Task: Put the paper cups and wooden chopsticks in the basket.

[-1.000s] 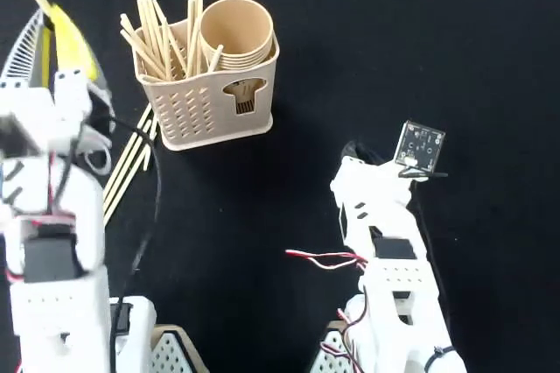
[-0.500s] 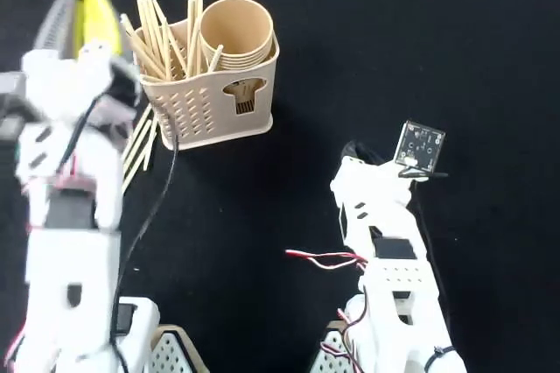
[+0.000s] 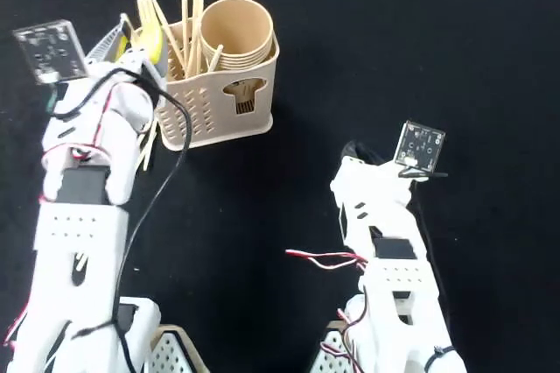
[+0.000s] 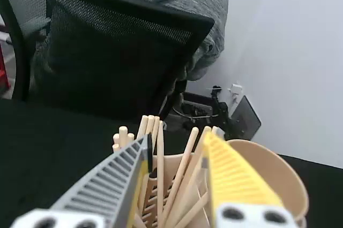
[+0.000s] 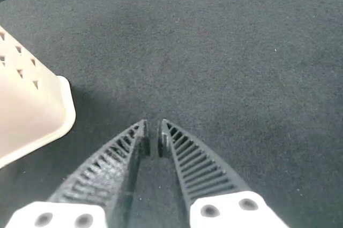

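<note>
On black worktop (image 3: 367,58), seeing beige basket (image 3: 219,106) with perforated walls, standing upright toward far left. Noting stack of tan paper cups (image 3: 236,27) nested in its right compartment, with pale wooden chopsticks (image 3: 171,27) standing bunched and leaning in its left compartment. Also spotting a few loose chopsticks (image 3: 145,147) lying flat just beside basket's left wall, partly hidden by left arm (image 3: 83,189). Logging left claw (image 4: 177,139) as hovering over chopstick compartment, jaws spread apart, one grey and one yellow, stick tips showing between them; not managing to tell any contact. Recording right claw (image 5: 153,134) as hanging low over bare worktop near a basket corner, jaws closed together on nothing.
</note>
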`<state>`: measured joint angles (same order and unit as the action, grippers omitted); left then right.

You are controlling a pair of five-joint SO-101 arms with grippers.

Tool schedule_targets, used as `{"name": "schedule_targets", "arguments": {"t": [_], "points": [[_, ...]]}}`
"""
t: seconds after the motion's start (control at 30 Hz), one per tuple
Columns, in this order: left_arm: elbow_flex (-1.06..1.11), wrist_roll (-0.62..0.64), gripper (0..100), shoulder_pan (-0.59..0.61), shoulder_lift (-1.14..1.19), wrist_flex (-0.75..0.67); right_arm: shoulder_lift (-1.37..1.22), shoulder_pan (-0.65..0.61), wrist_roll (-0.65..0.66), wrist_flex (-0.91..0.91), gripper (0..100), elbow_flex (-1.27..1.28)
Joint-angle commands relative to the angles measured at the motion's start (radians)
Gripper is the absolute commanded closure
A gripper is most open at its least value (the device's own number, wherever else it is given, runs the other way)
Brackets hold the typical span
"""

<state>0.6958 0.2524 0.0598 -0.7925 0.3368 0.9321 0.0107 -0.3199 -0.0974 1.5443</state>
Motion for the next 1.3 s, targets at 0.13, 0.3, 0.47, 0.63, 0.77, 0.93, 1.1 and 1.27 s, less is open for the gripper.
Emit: {"name": "schedule_targets", "arguments": {"t": [0.13, 0.3, 0.47, 0.63, 0.77, 0.93, 1.1, 1.27], "points": [[-0.321, -0.048, 80, 0.039, -0.130, 0.519, 0.002, -0.011, 0.009, 0.023, 94.9, -0.004], [-0.404, -0.150, 80, 0.223, -0.051, 0.750, 0.002, -0.011, 0.009, 0.023, 94.9, -0.004], [-0.361, -0.446, 79, 0.314, 0.060, 0.881, 0.002, -0.012, 0.009, 0.023, 94.9, -0.004], [-0.259, -0.612, 79, 0.383, 0.186, 0.908, 0.002, -0.012, 0.009, 0.023, 94.8, -0.004], [-0.209, -0.663, 79, 0.450, 0.308, 0.884, 0.002, -0.012, 0.009, 0.023, 94.8, -0.004], [-0.142, -0.667, 79, 0.440, 0.460, 0.793, 0.002, -0.012, 0.009, 0.023, 94.8, -0.004], [-0.127, -0.663, 79, 0.348, 0.566, 0.778, 0.002, -0.012, 0.009, 0.023, 94.8, -0.004], [-0.134, -0.660, 79, 0.303, 0.574, 0.773, 0.002, -0.012, 0.009, 0.023, 94.8, -0.002]]}}
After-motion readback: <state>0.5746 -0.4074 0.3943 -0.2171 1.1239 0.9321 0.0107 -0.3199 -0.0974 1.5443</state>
